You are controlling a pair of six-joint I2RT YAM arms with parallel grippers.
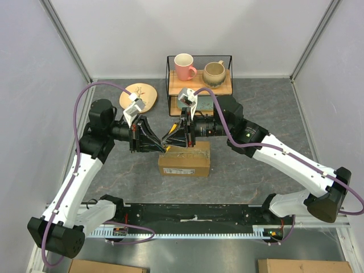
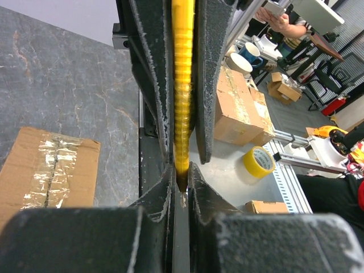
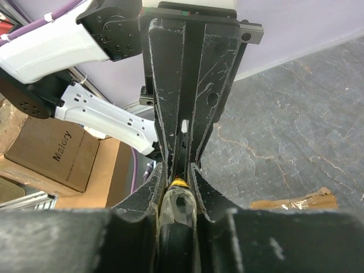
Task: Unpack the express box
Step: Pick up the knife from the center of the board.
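Observation:
The express box, brown cardboard with a taped top seam and a white label on its near side, lies on the grey table. It also shows in the left wrist view and as a corner in the right wrist view. My two grippers meet tip to tip high above the table. My right gripper is shut on a yellow cutter. My left gripper is shut on the cutter's tip.
A wire shelf at the back holds a pink mug and a beige mug. A wooden plate lies to its left. Plain cardboard boxes and a yellow tape roll lie off the table.

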